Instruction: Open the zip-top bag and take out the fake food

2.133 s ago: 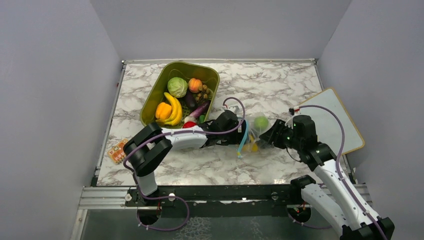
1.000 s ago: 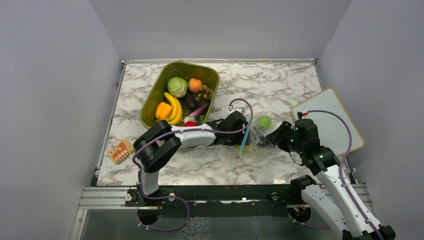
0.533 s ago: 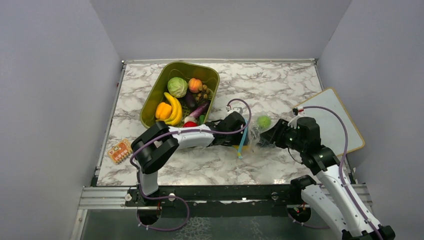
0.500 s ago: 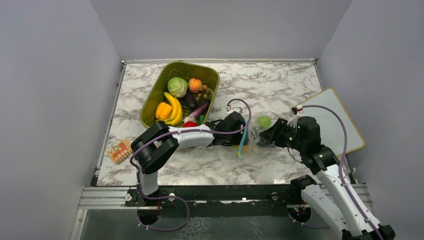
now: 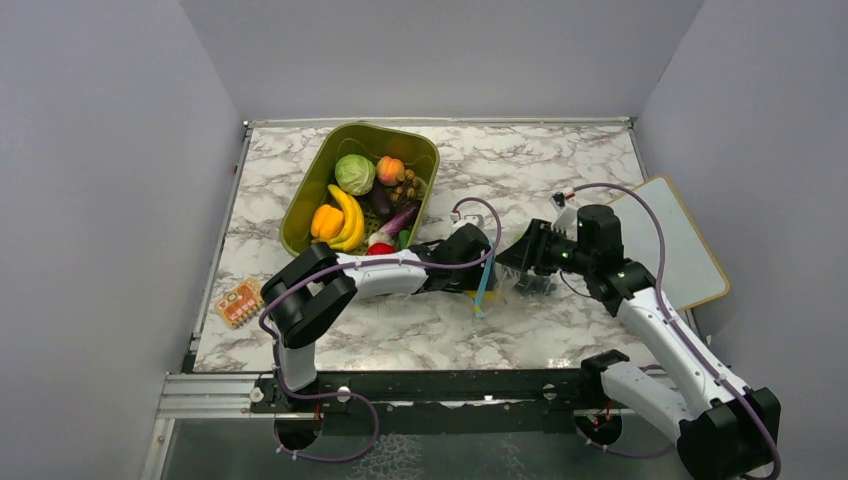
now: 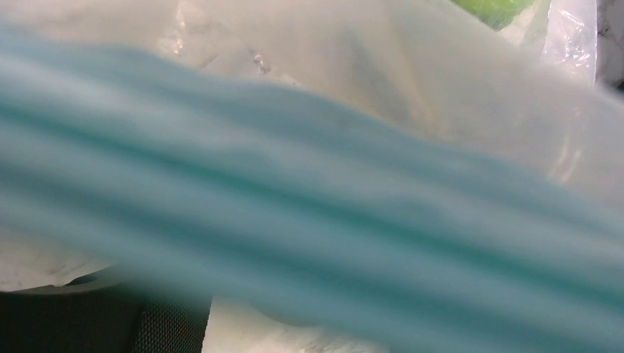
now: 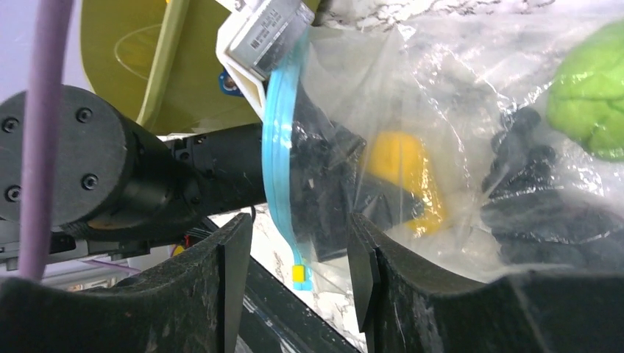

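One bag (image 7: 441,81) lies on the table (image 5: 560,170), holding one green piece (image 7: 592,88), one yellow piece (image 7: 401,165) and one dark piece (image 7: 533,217) of toy food. The left end effector (image 7: 327,173) is spread wide inside the bag's mouth. The right end effector (image 7: 298,235) gapes above the bag with nothing between its jaws.

Three cameras sharing one bag (image 5: 508,280)
The overhead one is looking down over the whole table (image 5: 560,170); the left wrist one is sitting almost against the blue zipper strip (image 6: 309,243); the right wrist one is facing that strip from close by.
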